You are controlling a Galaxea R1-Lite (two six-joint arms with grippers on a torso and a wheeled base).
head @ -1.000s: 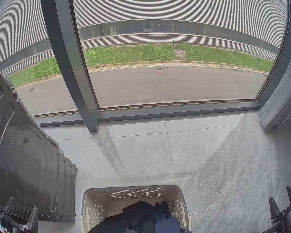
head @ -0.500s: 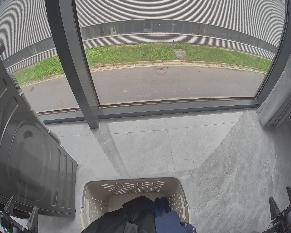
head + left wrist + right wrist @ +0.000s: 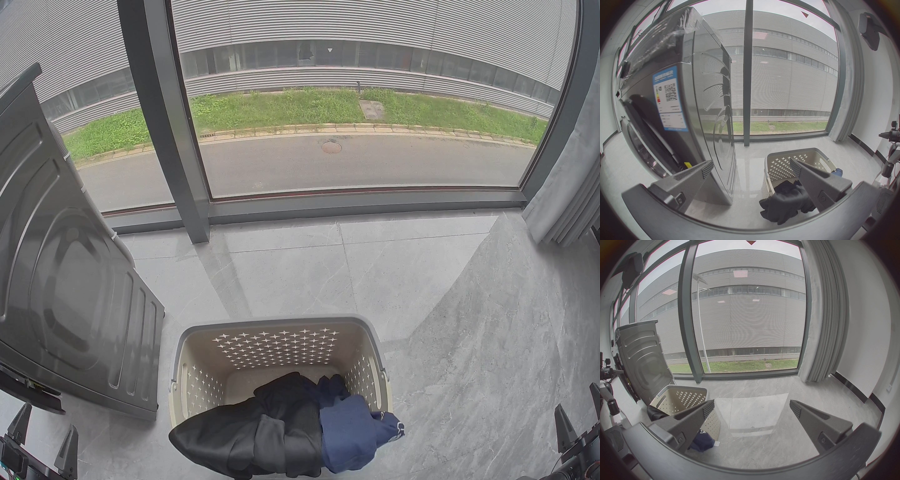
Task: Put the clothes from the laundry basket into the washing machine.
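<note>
Filling the basket, clothes lie between left tool and right tool.

Hard sheen beside soft cloth

The dark grey washing machine has smooth pressed sheet-metal panels with a satin sheen, and wrinkled clear plastic film lies over its top. The beige laundry basket is matt moulded plastic, its walls pierced with small star holes. In it lie 2 soft, matt pieces: a black cloth garment and a navy blue cloth garment. The grey stone-look floor tiles are polished and faintly reflective. The pale grey pleated curtain is matt cloth, and the dark window frame is matt metal.
</note>
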